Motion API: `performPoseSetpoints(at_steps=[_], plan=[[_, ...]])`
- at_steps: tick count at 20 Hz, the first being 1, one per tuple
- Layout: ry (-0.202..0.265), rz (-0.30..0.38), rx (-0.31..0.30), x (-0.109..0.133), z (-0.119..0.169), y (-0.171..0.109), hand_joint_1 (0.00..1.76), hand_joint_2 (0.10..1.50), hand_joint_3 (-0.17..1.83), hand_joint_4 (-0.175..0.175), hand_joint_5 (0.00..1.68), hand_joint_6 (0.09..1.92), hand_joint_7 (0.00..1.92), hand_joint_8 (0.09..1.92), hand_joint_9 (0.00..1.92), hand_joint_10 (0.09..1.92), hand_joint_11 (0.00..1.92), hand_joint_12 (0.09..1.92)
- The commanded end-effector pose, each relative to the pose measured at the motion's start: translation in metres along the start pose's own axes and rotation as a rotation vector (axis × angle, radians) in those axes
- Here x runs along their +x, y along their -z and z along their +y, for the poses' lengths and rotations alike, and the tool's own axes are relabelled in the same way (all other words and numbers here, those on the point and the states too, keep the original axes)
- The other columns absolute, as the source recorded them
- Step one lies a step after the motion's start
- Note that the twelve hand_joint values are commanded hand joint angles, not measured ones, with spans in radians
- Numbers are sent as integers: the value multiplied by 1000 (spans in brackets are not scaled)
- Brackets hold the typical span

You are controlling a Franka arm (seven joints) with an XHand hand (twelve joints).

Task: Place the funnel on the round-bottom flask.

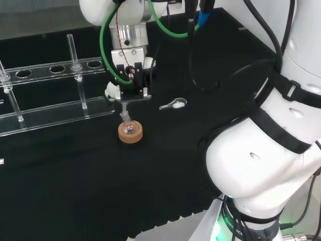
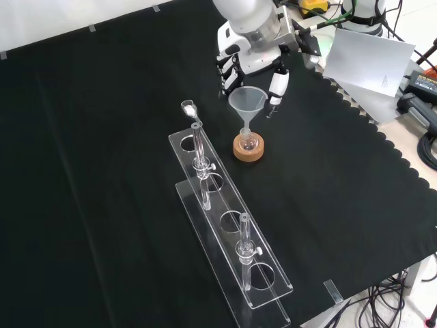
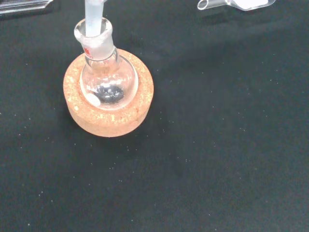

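Funnel [image 2: 247, 102] stem's already in the round-bottom flask [image 3: 108, 82] neck, mid-bench on its cork ring [image 3: 108, 113]. Hand [image 2: 235, 65] fingers look uncurled beside it. I'd lift straight up, no nudging.

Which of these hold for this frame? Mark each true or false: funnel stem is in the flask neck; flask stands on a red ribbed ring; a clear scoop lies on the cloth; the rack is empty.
1. The funnel has its stem inside the neck of the round-bottom flask. True.
2. The flask stands on a red ribbed ring. False: it sits on a cork ring.
3. A clear scoop lies on the cloth. True.
4. The rack is empty. False: the front view shows glass tubes standing in it.
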State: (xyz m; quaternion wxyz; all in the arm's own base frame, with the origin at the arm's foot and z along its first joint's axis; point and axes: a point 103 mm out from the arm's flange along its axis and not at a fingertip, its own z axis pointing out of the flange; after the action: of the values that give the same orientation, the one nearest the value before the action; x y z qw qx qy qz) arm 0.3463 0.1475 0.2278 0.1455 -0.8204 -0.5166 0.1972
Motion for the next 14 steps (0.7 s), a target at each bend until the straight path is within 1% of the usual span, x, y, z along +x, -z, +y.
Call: performPoseSetpoints(at_steps=[1,6,14], plan=[[-3,10,-4,0,0,1,637,842,79,21,704,130,1001,445,443,534,0,1326],[-1,12,0,-2,-2,-1,635,843,81,21,703,131,1001,445,443,534,0,1327],[0,-8,9,1,-5,-7,636,844,82,20,702,133,1001,445,443,533,0,1327]])
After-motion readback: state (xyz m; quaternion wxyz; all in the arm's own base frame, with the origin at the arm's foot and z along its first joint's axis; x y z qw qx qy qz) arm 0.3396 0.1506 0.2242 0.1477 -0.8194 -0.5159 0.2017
